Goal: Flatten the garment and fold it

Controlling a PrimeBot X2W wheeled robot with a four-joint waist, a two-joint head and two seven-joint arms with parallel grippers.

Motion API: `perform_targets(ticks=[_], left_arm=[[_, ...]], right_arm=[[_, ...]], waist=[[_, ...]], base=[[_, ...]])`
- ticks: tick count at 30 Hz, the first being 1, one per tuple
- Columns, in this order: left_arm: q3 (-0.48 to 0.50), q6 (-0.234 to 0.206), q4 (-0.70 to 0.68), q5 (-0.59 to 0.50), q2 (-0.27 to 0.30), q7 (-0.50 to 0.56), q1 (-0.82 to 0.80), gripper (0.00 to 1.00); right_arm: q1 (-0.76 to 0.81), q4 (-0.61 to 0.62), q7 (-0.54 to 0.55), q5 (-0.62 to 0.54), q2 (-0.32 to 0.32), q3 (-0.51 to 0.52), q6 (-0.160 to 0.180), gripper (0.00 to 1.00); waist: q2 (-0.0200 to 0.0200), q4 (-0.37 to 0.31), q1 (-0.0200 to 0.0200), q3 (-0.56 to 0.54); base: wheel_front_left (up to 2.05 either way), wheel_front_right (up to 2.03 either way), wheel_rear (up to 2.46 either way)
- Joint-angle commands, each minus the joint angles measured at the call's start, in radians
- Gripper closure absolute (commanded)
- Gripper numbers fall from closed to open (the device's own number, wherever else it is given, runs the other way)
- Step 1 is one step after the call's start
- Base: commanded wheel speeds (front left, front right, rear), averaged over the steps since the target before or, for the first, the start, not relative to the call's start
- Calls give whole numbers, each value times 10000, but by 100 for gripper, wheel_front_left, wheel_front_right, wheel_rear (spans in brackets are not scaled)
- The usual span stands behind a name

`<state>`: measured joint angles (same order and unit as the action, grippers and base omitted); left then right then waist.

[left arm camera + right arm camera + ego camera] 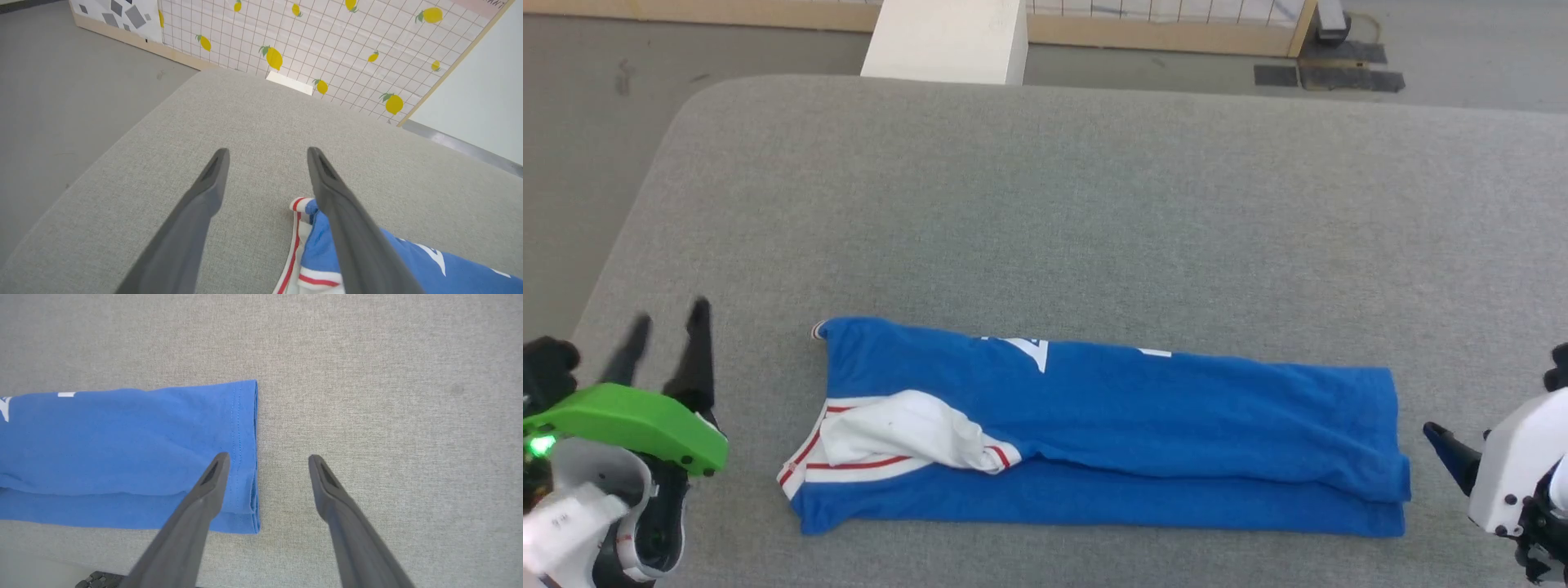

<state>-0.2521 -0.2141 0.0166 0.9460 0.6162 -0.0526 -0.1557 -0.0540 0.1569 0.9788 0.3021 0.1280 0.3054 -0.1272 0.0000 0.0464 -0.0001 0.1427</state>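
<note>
Left fingers (212, 179): spread wide, holding nothing, poised over bare tabletop (1094, 204) just beside the collar end of the garment (1135, 425). Right fingers (212, 477): likewise wide apart and empty. In the right wrist view one finger crosses the hem corner and the other lies over bare tabletop; neither touches the cloth. The garment lies near the front of the tabletop as a long blue band, folded lengthwise, with the hem to the robot's right. A white sleeve (890, 433) rests rumpled on top near the collar. Judged stage: flattening and the lengthwise folds are done. Smoothing the sleeve and the crosswise folds, end toward end, remain.
</note>
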Motion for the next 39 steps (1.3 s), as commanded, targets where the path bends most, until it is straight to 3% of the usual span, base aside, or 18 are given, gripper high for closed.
perform_targets(ticks=[1,5,9,14,22,30,31,32,33,39], left_arm=[[65,127,-93,-446,-11,-695,-120,0],[240,534,-255,-1488,-231,-1953,-255,0],[851,903,-700,-2729,-752,-2082,-379,0],[1775,1689,-1146,-3937,-1703,-2088,-124,0],[2398,2541,-733,-4575,-2530,-2090,180,0],[2708,2879,-499,-4875,-3008,-2090,190,0],[2725,2908,-475,-4894,-3040,-2090,184,0],[2743,2943,-436,-4907,-3073,-2090,180,0],[2761,2967,-409,-4923,-3090,-2090,175,0],[2879,3095,-334,-5016,-3154,-2091,183,0]], right_arm=[[-145,-165,50,97,141,-151,-35,0],[-247,-798,-80,327,507,-609,-35,0],[-380,-1454,-477,470,797,-1066,-35,0],[-527,-2074,-793,584,821,-1640,-35,0],[-659,-2559,-875,1075,839,-2899,-35,0],[-799,-2677,-822,1349,1042,-3394,-35,0],[-815,-2700,-796,1331,1079,-3393,-35,55],[-846,-2709,-835,1287,1125,-3348,-35,83],[-865,-2735,-843,1268,1136,-3285,-35,100],[-1060,-2746,-859,934,1259,-2569,-35,100]], waist=[[0,95,1,177],[0,241,1,513],[0,394,1,927],[0,457,1,1246],[0,426,1,1264],[0,443,1,1210],[0,447,1,1211],[0,449,1,1212],[0,444,1,1214],[0,375,1,1190]], base=[[0,0,0],[0,0,0],[0,0,0],[0,0,0],[0,0,0],[0,0,0],[0,0,0],[0,0,0],[0,0,0],[0,0,0]])
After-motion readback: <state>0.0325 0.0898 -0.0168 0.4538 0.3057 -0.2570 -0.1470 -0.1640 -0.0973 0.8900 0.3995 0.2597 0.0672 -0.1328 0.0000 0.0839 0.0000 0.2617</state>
